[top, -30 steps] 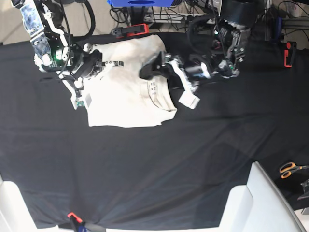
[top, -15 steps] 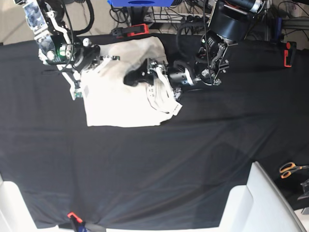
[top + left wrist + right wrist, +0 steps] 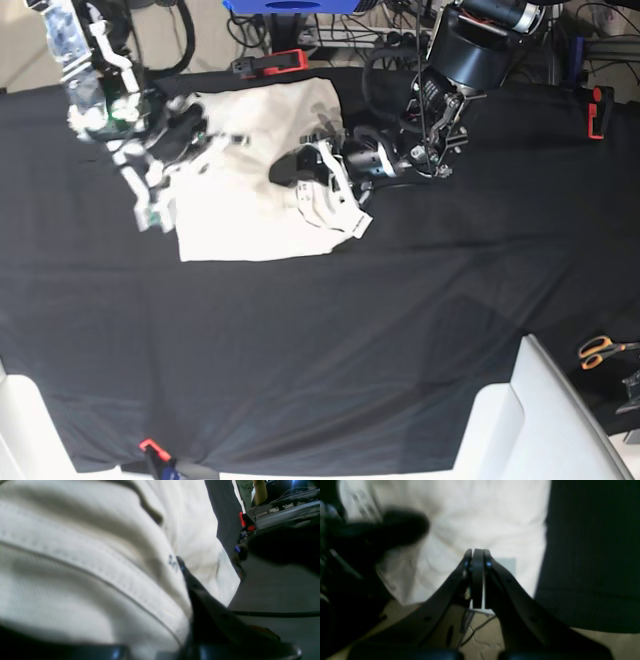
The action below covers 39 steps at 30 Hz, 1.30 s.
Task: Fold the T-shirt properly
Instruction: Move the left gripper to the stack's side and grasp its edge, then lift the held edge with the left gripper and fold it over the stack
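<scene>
A cream T-shirt (image 3: 255,190) lies partly folded near the far edge of the tabletop (image 3: 330,340), toward its far-left corner in the base view. It forms a rough rectangle with wrinkles across its middle. Its right side is lifted and bunched, with a loose flap hanging down toward the black cloth.

The left pincer (image 3: 290,168) reaches in over that lifted side from the right. In the left wrist view a hemmed band of fabric with a tiny dark printed mark (image 3: 173,563) presses against one dark finger (image 3: 200,597). The pincer looks closed on the T-shirt's edge, though the second finger is hidden behind the fabric.

The right pincer (image 3: 476,562) hovers over the T-shirt's left part. In the right wrist view its jaws are pressed together with no cloth between them.

Likely risks from here, judged from how things lie:
- The bunched edge could slip from the left pincer, since the hold seems to sit on a thick seam.
- If that side is carried across while the left part is not pinned, the whole T-shirt may drag over the tabletop and the fold may land crooked.
- The hanging flap could tuck under and leave a lump.
- The two arms work close together over the T-shirt and might collide.

Orange-handled scissors (image 3: 600,350) lie well apart at the right edge.
</scene>
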Motion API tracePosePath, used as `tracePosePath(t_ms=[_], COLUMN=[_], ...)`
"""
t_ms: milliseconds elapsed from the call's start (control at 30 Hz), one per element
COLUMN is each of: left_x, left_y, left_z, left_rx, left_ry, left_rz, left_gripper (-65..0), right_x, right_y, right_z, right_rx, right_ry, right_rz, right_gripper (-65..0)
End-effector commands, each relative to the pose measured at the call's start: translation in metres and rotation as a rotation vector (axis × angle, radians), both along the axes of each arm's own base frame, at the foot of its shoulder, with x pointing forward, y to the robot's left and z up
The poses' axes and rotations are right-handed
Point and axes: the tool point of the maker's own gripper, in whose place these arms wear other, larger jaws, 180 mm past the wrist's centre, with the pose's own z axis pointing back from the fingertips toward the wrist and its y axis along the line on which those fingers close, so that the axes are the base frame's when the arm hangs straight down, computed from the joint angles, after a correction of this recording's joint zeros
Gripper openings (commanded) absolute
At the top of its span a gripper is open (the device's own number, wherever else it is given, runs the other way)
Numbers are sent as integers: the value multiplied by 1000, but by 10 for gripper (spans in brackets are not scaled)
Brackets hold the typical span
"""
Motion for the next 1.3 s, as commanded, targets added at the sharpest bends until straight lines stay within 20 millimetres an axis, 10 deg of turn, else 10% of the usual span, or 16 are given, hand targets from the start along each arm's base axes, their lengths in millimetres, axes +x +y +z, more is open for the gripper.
tracePosePath(t_ms=[0, 833, 1267], left_x=[-42, 61, 118], left_y=[-3, 109, 79], left_z=[-28, 2, 36], left_rx=[85, 964, 1355], left_ry=[132, -256, -602], left_rz=[-83, -752, -982], left_gripper=[-650, -650, -650], right_x=[9, 10, 10], right_y=[-10, -38, -38], right_z=[8, 8, 8], right_rx=[-13, -39, -39], right_ry=[-37, -39, -34], right_rz=[-22, -99, -98], right_gripper=[-650, -650, -650])
